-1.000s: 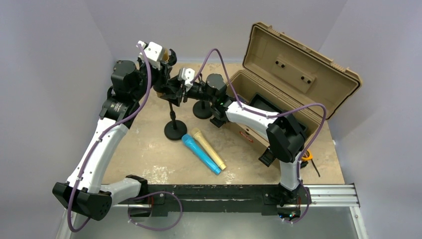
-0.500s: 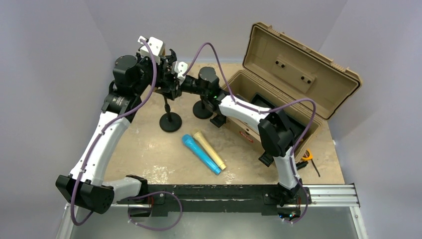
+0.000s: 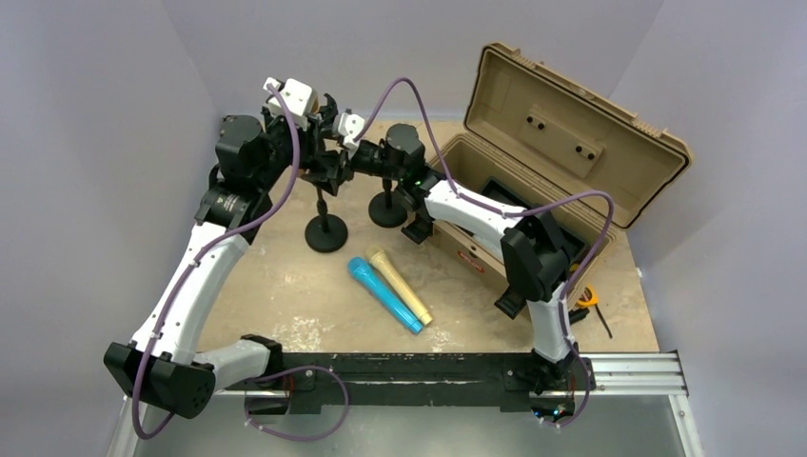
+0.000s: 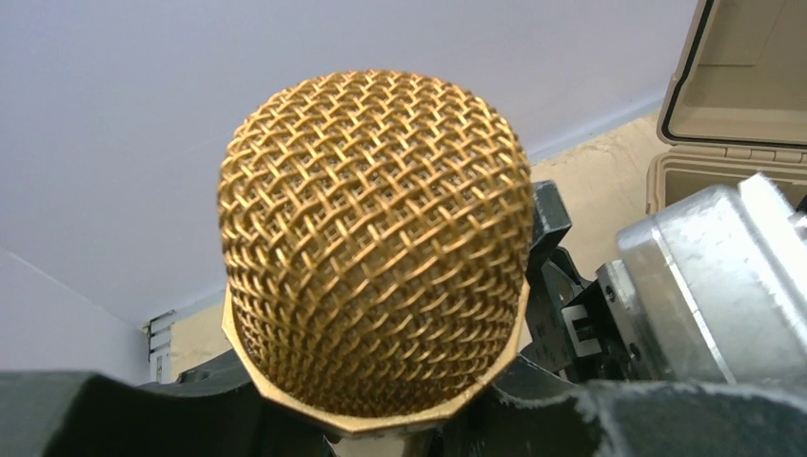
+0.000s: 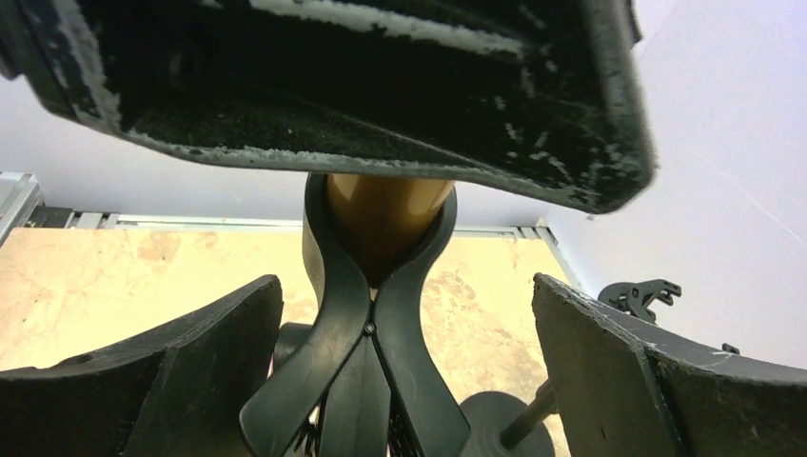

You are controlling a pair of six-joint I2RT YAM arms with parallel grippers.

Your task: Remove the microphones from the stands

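Note:
A gold mesh-headed microphone fills the left wrist view, and my left gripper is shut on its body just below the head. In the right wrist view its gold body sits in the black clip of the stand. My right gripper is open, its fingers wide on either side of the clip and not touching it. In the top view both grippers, left and right, meet above the stand at the back left of the table.
A second stand with an empty clip is just right of the first. A blue microphone and a cream one lie mid-table. An open tan case sits at the back right, with an orange tool by its near corner.
My right gripper has opened wide off the clip. A second ago the stand's base stood slightly nearer and to the right. The left gripper stays shut on the microphone.

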